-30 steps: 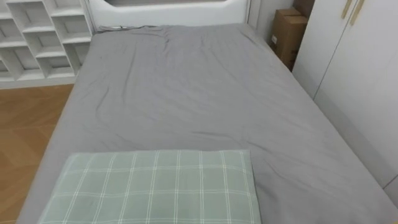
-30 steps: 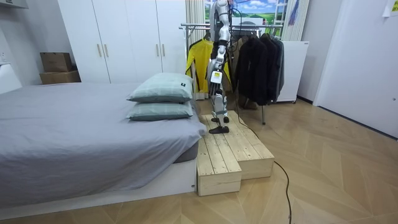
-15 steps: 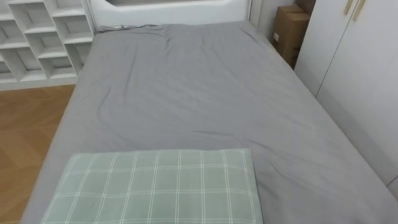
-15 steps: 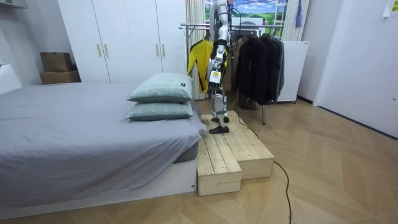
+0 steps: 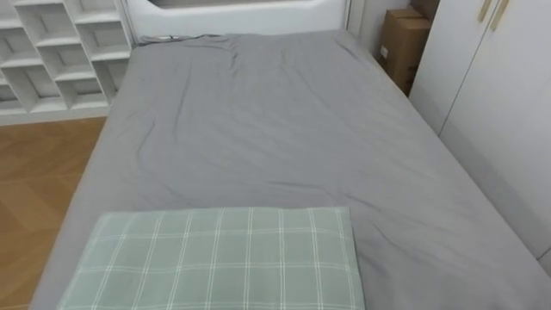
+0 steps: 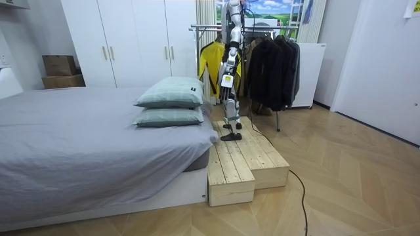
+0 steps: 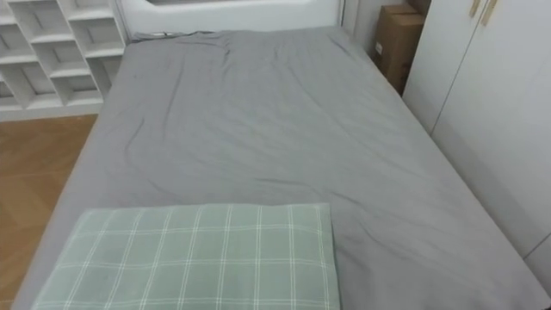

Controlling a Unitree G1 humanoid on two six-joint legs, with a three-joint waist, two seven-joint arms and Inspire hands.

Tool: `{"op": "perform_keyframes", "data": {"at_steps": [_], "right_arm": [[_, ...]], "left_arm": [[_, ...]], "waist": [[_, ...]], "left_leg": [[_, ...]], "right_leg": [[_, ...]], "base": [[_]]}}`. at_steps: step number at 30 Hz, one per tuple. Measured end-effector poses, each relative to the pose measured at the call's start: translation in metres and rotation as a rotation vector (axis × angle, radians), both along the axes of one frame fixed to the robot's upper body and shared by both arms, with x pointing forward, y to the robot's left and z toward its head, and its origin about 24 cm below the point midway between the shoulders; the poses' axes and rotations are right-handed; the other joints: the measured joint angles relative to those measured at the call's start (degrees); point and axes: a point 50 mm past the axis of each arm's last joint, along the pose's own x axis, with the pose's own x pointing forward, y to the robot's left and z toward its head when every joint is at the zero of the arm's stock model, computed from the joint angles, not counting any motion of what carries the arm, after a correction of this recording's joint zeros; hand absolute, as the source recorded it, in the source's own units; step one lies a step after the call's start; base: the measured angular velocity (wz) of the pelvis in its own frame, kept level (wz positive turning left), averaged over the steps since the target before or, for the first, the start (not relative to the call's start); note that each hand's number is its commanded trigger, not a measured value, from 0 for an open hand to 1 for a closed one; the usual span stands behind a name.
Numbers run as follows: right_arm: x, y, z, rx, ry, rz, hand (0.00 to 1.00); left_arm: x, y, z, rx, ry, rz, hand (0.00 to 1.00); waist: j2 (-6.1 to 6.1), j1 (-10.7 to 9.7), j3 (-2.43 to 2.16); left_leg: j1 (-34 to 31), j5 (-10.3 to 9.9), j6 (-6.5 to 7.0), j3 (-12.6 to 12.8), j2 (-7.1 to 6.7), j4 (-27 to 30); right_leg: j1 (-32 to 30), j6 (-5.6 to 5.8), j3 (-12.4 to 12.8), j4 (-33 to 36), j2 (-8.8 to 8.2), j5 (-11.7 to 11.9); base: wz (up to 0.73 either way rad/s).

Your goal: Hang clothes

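In the room view I stand upright on a wooden platform [image 6: 239, 160] at the foot of the bed [image 5: 275, 129], facing the bed. Behind me is a clothes rack [image 6: 209, 28] with a yellow garment [image 6: 209, 65] and several dark clothes [image 6: 272, 65] hanging on it. My left hand [image 6: 226, 90] hangs at my side, too small to read. Before me in the eye views lies a green checked pillow [image 5: 215, 258] on the grey sheet [image 7: 258, 120].
White wardrobes [image 5: 499, 95] run along the bed's right side, with a cardboard box [image 5: 400, 43] at their far end. White cube shelves [image 5: 52, 52] stand on the wood floor [image 5: 39, 172] to the left. A second pillow [image 6: 169, 117] lies under the first.
The eye view has shifted slightly, the camera's own move. Nothing on the bed or the rack has visibly moved.
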Motion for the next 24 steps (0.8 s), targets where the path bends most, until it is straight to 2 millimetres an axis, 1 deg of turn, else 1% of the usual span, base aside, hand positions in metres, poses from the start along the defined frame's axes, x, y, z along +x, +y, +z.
{"op": "perform_keyframes", "data": {"at_steps": [4,5,6,14,21,24], "right_arm": [[0.0002,-0.0001,0.0001,0.001,-0.001,0.001,0.0],[0.0001,-0.0001,0.0001,0.001,0.0,0.001,0.0],[0.0,-0.0002,0.0,0.001,0.0,0.001,0.0],[-0.0005,0.0,-0.0001,0.005,0.008,-0.002,0.0],[-0.0015,-0.0001,-0.0002,0.012,0.021,-0.011,0.0],[-0.001,0.0,-0.0002,0.015,0.018,-0.012,0.0]], "left_arm": [[0.0001,0.0001,0.0,0.0,0.0,0.0,0.0],[0.0002,0.0001,0.0001,0.0,-0.001,0.0,0.0],[0.0003,0.0001,0.0,0.0,-0.001,0.0,0.0],[-0.0007,0.0006,0.0,-0.011,0.014,-0.002,0.0],[-0.0007,0.0002,-0.0002,-0.013,0.022,-0.007,0.0],[-0.0005,0.0002,-0.0002,-0.013,0.022,-0.008,0.0]], "waist": [[0.01,0.0,-0.06],[-0.11,0.0,-0.19],[0.15,-0.1,-0.51],[0.15,-0.9,-0.51],[0.21,-0.9,-0.45],[0.43,-0.9,-0.35]], "left_leg": [[-0.1,0.0,0.01,-0.1,-0.02,0.0],[-0.2,0.0,0.02,-0.1,-0.03,0.0],[-0.2,0.0,0.03,-0.1,-0.04,0.0],[-0.1,0.0,0.06,-0.1,-0.2,0.0],[-0.1,0.0,0.09,-0.2,-0.21,0.0],[-0.1,0.1,0.15,-0.2,-0.2,0.0]], "right_leg": [[-0.1,0.0,0.0,0.0,0.0,0.0],[-0.2,0.0,0.0,0.0,-0.02,0.0],[-0.2,0.0,0.0,0.1,-0.02,0.0],[-0.1,0.0,-0.1,0.2,-0.18,0.0],[-0.1,0.0,-0.1,0.3,-0.18,0.0],[-0.3,0.0,0.0,0.5,-0.19,0.0]], "base": [[0.0],[0.0],[0.0],[0.0],[0.0],[0.0]]}}
